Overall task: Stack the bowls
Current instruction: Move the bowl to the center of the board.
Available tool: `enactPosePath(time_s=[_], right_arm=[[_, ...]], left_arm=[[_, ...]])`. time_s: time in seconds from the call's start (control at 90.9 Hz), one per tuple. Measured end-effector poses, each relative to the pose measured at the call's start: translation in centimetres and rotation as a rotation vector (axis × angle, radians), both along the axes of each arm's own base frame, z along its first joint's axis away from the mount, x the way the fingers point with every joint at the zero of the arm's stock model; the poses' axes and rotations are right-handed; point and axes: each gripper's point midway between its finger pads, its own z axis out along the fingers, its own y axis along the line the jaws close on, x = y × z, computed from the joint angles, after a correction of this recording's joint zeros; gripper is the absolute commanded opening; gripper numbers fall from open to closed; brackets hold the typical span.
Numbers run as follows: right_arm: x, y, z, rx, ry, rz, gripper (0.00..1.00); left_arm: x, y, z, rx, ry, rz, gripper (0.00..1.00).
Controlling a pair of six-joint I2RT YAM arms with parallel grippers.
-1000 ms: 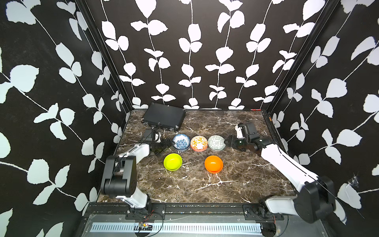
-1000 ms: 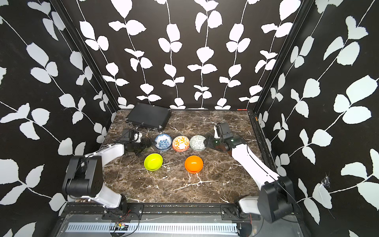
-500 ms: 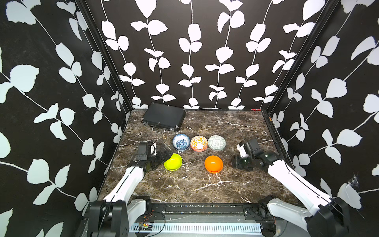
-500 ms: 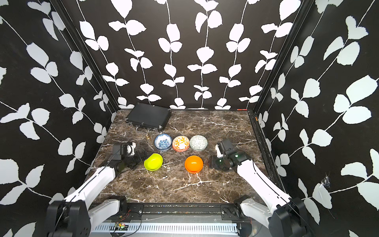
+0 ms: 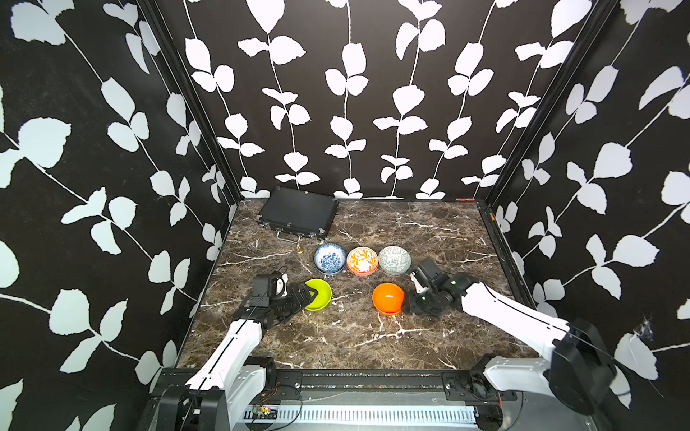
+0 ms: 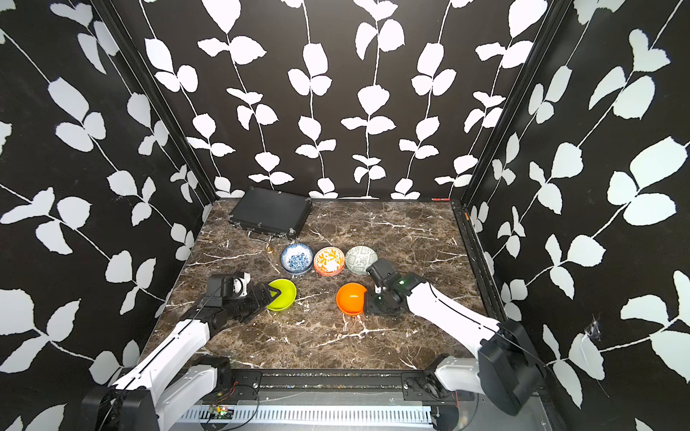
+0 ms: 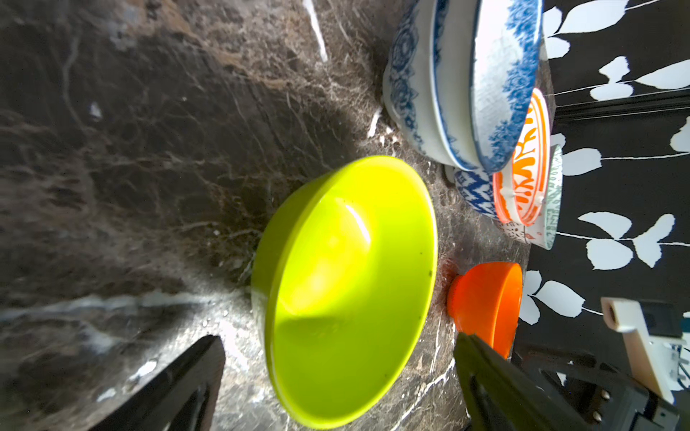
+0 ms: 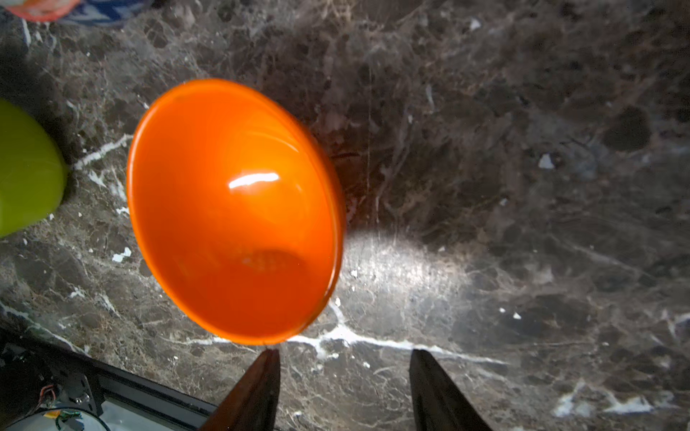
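Right wrist: glossy round orange bowl (image 8: 235, 209) on veined marble (image 8: 522, 186).

Patterned bowls (image 5: 362, 261) in a row behind lime bowl (image 5: 321, 294) and orange bowl (image 5: 388, 298).

bowl row (image 5: 361, 261) central | left lone bowl (image 5: 320, 294), right lone bowl (image 5: 388, 297) before it | case (image 5: 298, 214) behind, left

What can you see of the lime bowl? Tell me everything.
The lime bowl is plain, glossy and plastic-looking, round with sloping walls, and empty. It sits mouth-up on the marble table, apart from the blue-white floral bowl behind it and the orange bowl beside it. The left gripper is open, its fingers bracketing the bowl's near edge; whether they touch it cannot be told.
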Motion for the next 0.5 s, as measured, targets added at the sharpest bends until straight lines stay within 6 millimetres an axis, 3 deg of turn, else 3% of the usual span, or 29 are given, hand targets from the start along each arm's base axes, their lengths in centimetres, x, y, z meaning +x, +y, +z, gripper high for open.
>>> enactPosePath(time_s=[0.308, 0.363, 0.495], right_arm=[[2.9, 1.3, -1.1, -0.039, 0.001, -0.054, 0.4], [3.2, 1.4, -1.5, -0.049, 0.006, -0.06, 0.25], [3.3, 1.1, -2.0, -0.073, 0.013, -0.087, 0.11]], left_arm=[[-0.3, 0.0, -1.4, 0.014, 0.054, -0.011, 0.95], [-0.4, 0.1, -1.7, 0.019, 0.067, -0.013, 0.94], [-0.4, 0.3, -2.0, 0.038, 0.075, -0.012, 0.94]])
